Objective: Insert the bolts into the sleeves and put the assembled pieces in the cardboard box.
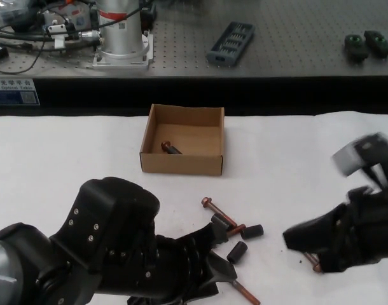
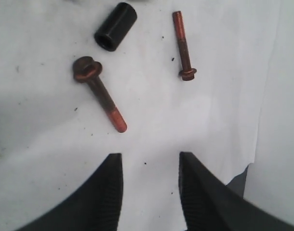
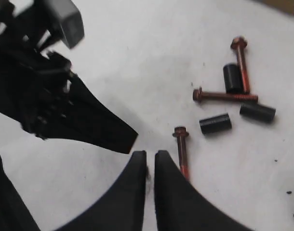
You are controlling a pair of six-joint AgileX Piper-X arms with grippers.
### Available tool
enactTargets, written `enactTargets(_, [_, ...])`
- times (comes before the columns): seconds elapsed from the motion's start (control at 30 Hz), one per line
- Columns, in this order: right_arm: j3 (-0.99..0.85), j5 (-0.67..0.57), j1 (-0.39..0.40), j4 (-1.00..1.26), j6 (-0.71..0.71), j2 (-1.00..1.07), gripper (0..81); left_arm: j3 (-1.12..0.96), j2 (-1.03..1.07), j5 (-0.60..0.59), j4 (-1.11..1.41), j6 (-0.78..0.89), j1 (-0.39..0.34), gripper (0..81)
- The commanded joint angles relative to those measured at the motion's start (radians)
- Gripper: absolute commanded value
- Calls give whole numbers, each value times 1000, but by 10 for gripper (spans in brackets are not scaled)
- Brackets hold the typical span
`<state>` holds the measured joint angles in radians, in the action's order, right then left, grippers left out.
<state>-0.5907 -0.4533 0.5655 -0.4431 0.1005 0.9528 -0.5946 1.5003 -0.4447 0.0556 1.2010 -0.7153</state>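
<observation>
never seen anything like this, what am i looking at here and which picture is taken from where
It is a machine with two robot arms, a left arm and a right arm, working over a white sheet. The high view looks from behind them toward the cardboard box, which has one bolt piece inside. The other two pictures come from cameras on the wrists. The left gripper is open, near two loose bolts and a black sleeve. The right gripper is shut, apparently empty, beside another bolt.
</observation>
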Motion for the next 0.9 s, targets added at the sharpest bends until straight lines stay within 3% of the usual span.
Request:
enactTargets(0.0, [-4, 23, -4, -1, 49, -72, 62, -10, 3, 22, -2, 53, -2, 273])
enactTargets(0.1, [-4, 40, -4, -24, 96, -166, 62, -15, 3, 43, -2, 90, -7, 228])
enactTargets(0.4, [-4, 61, -4, -190, 78, -247, 62, -98, 75, 74, -10, 95, -56, 228])
enactTargets(0.53, [-4, 59, -4, -202, 78, -247, 62, -145, 156, 52, -10, 113, -84, 228])
enactTargets(0.87, [-4, 59, -4, -210, 80, -348, 62, -163, 187, 128, -73, 196, -106, 228])
